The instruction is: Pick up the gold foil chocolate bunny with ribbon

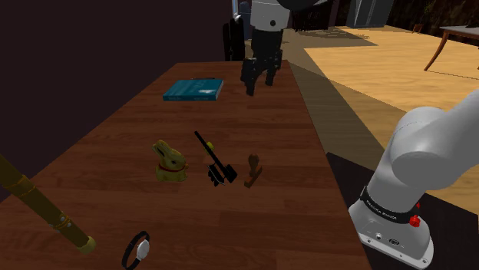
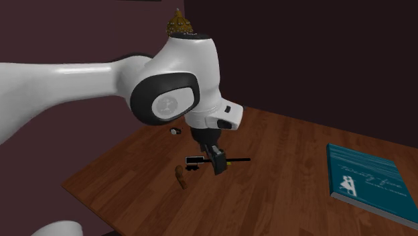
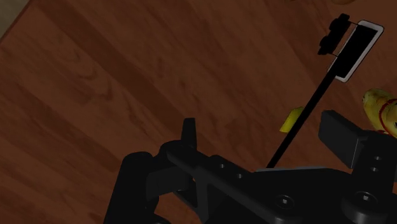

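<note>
- My claw (image 1: pixel 259 83) hangs released and empty above the table (image 1: pixel 115 176), near a teal book (image 1: pixel 193 90).
- The gold bunny (image 1: pixel 169 162) sits well apart from it, beside a black tool (image 1: pixel 215 162).

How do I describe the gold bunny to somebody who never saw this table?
In the shoulder view, find the brown wooden table, then its middle, below the teal book. The bunny sits left of the black tool; alone there, it is gold with a red ribbon.
</note>
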Controlling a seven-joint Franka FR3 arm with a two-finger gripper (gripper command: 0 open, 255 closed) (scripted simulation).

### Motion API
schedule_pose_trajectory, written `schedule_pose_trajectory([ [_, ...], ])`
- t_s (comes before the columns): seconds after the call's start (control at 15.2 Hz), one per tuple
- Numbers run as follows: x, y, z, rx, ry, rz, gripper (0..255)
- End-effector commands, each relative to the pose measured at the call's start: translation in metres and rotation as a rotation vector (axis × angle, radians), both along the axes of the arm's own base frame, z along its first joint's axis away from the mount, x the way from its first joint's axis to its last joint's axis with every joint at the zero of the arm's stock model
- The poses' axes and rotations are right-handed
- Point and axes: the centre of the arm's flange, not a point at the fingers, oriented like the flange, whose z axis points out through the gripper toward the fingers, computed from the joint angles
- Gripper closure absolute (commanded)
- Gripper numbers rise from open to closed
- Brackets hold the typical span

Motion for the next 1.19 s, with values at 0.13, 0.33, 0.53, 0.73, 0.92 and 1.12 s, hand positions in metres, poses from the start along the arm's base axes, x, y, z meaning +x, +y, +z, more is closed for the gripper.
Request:
schedule_pose_trajectory([
  [0.13, 0.024, 0.044, -0.011, 0.000, -0.010, 0.027, 0],
  [0.33, 0.040, 0.079, -0.020, 0.000, -0.016, 0.047, 0],
  [0.53, 0.055, 0.113, -0.029, -0.001, -0.023, 0.067, 0],
  [0.73, 0.070, 0.148, -0.038, -0.002, -0.030, 0.088, 0],
  [0.92, 0.084, 0.183, -0.046, -0.003, -0.037, 0.108, 0],
  [1.12, 0.097, 0.219, -0.055, -0.003, -0.044, 0.128, 0],
])
